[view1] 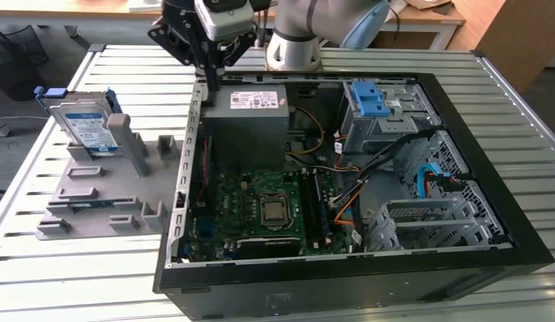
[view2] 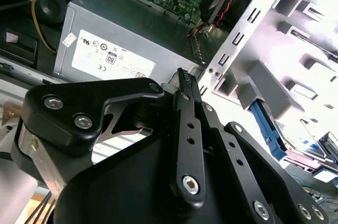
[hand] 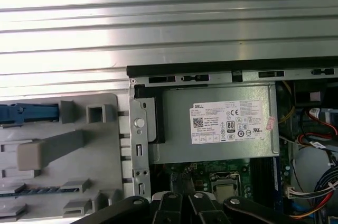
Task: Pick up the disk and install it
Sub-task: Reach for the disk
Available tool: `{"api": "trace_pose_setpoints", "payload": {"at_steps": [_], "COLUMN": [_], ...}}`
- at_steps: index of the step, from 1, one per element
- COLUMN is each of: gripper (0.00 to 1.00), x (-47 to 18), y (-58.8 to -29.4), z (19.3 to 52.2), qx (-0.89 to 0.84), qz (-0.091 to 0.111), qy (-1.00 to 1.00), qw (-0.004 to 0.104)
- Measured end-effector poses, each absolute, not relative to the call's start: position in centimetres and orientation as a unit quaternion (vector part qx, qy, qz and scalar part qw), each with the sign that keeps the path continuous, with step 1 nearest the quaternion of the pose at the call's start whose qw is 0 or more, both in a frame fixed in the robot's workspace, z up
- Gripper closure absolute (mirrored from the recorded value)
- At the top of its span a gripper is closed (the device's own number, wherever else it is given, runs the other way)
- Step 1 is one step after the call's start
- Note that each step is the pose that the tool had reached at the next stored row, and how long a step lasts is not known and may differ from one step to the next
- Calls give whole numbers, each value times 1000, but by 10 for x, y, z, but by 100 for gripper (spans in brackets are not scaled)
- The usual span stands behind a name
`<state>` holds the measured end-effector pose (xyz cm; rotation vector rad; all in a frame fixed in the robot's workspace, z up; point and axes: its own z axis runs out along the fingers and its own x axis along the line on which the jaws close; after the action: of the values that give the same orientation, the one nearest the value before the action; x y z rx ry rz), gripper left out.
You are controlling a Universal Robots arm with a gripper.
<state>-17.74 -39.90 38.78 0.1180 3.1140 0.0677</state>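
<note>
The disk (view1: 88, 129), a silver drive with a white-and-blue label in a blue carrier, stands tilted in the grey fixture (view1: 94, 194) at the exterior view's left. Its blue carrier edge (hand: 26, 112) shows in the first wrist view. My gripper (view1: 208, 82) hangs over the far left corner of the open computer case (view1: 492, 194), to the right of the disk and well apart from it. The black fingers (view2: 183, 84) lie together with nothing between them, above the case wall beside the power supply. The gripper (hand: 182, 200) also shows in the first wrist view.
Inside the case are a grey power-supply box (view1: 251, 124), a green motherboard (view1: 259, 201), a drive bay with a blue latch (view1: 371, 100) and a grey cage (view1: 425, 218) with loose cables. The slatted metal table (view1: 125, 64) surrounds everything.
</note>
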Motion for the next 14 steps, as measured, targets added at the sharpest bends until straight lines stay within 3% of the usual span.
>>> {"api": "trace_pose_setpoints", "payload": {"at_steps": [14], "gripper": [89], "x": [-186], "y": [-399], "z": [386], "qx": [38], "qz": [22], "qy": [999], "qw": [11]}}
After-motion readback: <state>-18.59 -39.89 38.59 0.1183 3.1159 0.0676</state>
